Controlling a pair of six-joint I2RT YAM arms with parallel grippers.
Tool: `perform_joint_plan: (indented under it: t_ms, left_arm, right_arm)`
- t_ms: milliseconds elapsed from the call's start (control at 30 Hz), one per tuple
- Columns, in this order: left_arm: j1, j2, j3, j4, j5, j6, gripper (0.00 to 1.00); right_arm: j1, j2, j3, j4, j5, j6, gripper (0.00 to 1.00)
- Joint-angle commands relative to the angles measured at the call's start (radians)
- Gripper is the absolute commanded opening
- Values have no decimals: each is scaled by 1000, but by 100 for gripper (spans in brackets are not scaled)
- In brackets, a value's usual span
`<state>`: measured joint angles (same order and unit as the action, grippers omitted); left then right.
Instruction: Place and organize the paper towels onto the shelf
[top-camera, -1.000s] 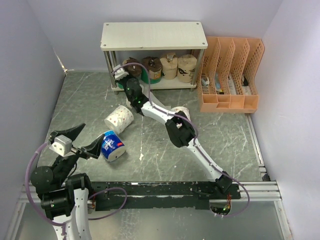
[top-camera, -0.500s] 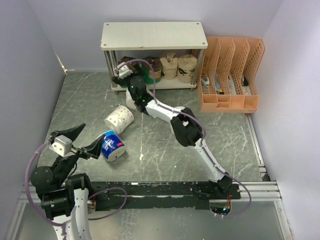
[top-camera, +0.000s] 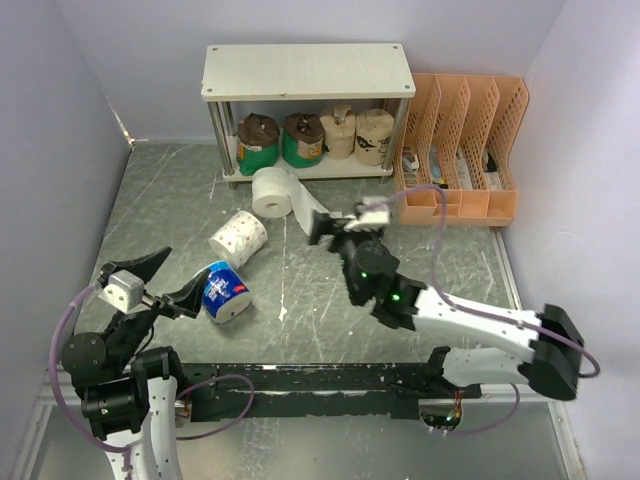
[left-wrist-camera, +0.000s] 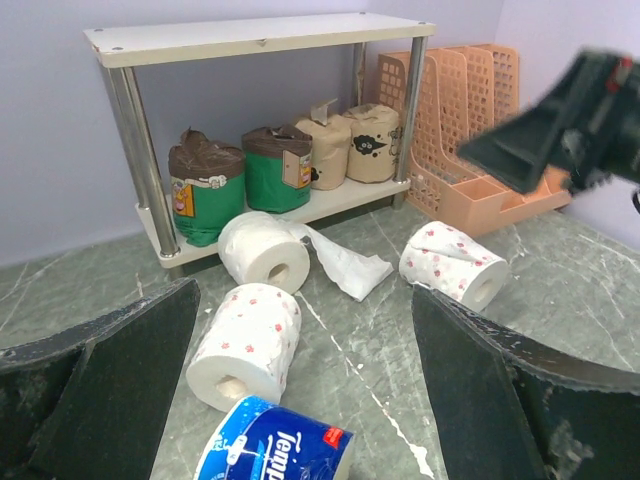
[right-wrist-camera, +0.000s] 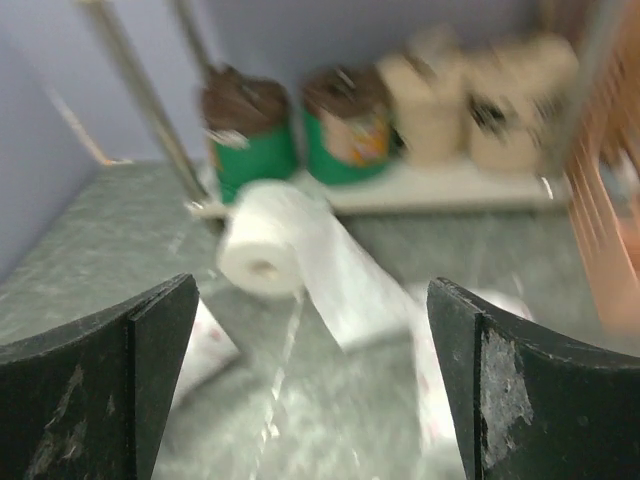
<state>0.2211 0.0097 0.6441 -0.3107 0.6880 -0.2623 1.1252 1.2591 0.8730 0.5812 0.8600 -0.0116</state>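
Note:
The shelf (top-camera: 305, 70) stands at the back. Its lower board carries two green-wrapped paper towels (top-camera: 259, 143) (top-camera: 302, 140) and two tan ones (top-camera: 338, 132) (top-camera: 375, 135). A plain white roll (top-camera: 271, 190) with a loose sheet lies on the table in front of it. A patterned roll (top-camera: 238, 238) and a blue-white roll (top-camera: 226, 292) lie to the left. A second patterned roll (left-wrist-camera: 455, 265) lies near the middle. My right gripper (top-camera: 347, 222) hovers open and empty over the table's middle, facing the white roll (right-wrist-camera: 262, 240). My left gripper (top-camera: 170, 282) is open, with the blue-white roll (left-wrist-camera: 270, 450) just ahead of it.
An orange perforated file organizer (top-camera: 460, 150) stands right of the shelf. Purple walls close the left, back and right sides. A black rail (top-camera: 330, 380) runs along the near edge between the arm bases.
The right gripper opened at the shelf's left end, leaving a green-wrapped roll on the lower board. It then pulled back to the table's middle. The left arm stayed still.

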Motion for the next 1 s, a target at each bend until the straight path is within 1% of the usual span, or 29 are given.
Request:
perform_joint_plan:
  t_ms: [0, 67, 133, 200, 267, 333, 367, 433, 533, 700, 767, 900, 967]
  left_arm:
    - [-14, -11, 5, 20, 0, -12, 99]
    - [-17, -11, 7, 15, -2, -10, 99]
    - [-16, -11, 12, 8, -10, -7, 99]
    - [-16, -11, 14, 0, -20, -6, 99]
    - [-14, -11, 15, -4, -22, -3, 99]
    - [-11, -11, 15, -4, -18, -2, 99]
    - [-10, -11, 15, -5, -18, -2, 99]
    - [-6, -11, 18, -9, -20, -1, 99]
    - [-2, -11, 21, -14, -28, 1, 99]
    - [-2, -11, 20, -12, -21, 0, 99]
    - [-2, -11, 20, -11, -21, 1, 99]
    - [-2, -11, 20, -11, -21, 1, 99]
    - [0, -12, 21, -13, -21, 1, 99]
  right_arm:
    - [-28, -235, -234, -526, 237, 815, 90]
    - [-23, -313, -282, -713, 258, 1119, 83]
    - [-21, -315, -271, -904, 259, 1354, 80]
    - [-15, -257, -219, -1052, 253, 1519, 79]
    - [-11, -163, -165, -1157, 256, 1651, 82]
    - [-10, -101, -133, -1209, 269, 1750, 87]
    - [-10, -86, -133, -1210, 279, 1787, 87]
    - [-12, -83, -156, -1157, 290, 1815, 88]
    - [-19, -100, -207, -1051, 292, 1812, 87]
    - [-37, -86, -234, -1063, 328, 1917, 86]
    - [-52, -82, -251, -1039, 328, 1932, 85]
    - [-99, -82, -291, -928, 283, 1884, 83]
    - [-138, -68, -285, -905, 265, 1842, 83]
